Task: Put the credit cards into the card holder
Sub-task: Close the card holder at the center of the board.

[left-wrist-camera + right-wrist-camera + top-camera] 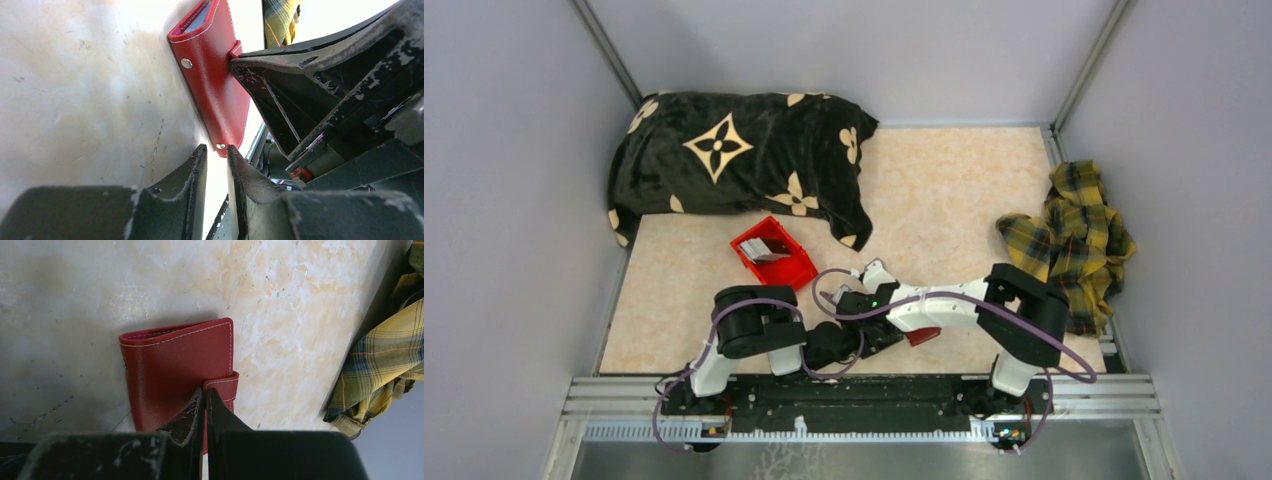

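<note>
- A black pillow point(734, 160) with tan flowers lies at the far left of the tabletop point(944, 200), and a yellow plaid cloth point(1074, 235) is bunched at the right edge.
- A red bin point(799, 270) sits left of centre, just beyond the arms, with the pale credit cards point(767, 249) inside it.
- Both arms meet near the middle and cover most of the card holder point(215, 75) from above.
- The card holder is folded shut there, between the two wrists.
- In the left wrist view its long axis runs from the far side towards the left fingers point(195, 170).
- Its snap tab is folded over one long edge onto the cover.
- The right fingers point(187, 415) are shut, with their tips on that tab.
- The left fingers stand slightly apart at the holder's near corner. I cannot tell if they grip it.
</note>
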`<state>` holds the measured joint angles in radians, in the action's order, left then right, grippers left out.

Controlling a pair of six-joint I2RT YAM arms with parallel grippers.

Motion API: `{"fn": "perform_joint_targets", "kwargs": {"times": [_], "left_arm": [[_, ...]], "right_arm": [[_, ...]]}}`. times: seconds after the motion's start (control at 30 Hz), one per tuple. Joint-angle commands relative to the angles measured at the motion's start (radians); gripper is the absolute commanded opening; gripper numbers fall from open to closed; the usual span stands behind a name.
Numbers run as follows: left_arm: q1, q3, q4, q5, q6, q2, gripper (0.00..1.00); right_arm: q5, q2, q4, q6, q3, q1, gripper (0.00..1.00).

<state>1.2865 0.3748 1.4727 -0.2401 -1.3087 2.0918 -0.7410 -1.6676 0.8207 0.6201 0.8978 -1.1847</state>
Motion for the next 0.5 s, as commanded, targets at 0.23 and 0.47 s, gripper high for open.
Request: {"fn": "perform_joint_targets", "kwargs": {"times": [0.23, 0.47], "left_arm": [[-0.002, -0.045, -0.145, 0.010, 0.050, 0.054, 0.28], [-0.002, -0.047, -0.156, 0.009, 0.051, 0.047, 0.27]], "right_arm": [[0.358, -0.074, -0.366, 0.135, -0.081, -0.009, 0.00], [0.451, -0.028, -0.480, 0.196, -0.207, 0.029, 0.00]]}}
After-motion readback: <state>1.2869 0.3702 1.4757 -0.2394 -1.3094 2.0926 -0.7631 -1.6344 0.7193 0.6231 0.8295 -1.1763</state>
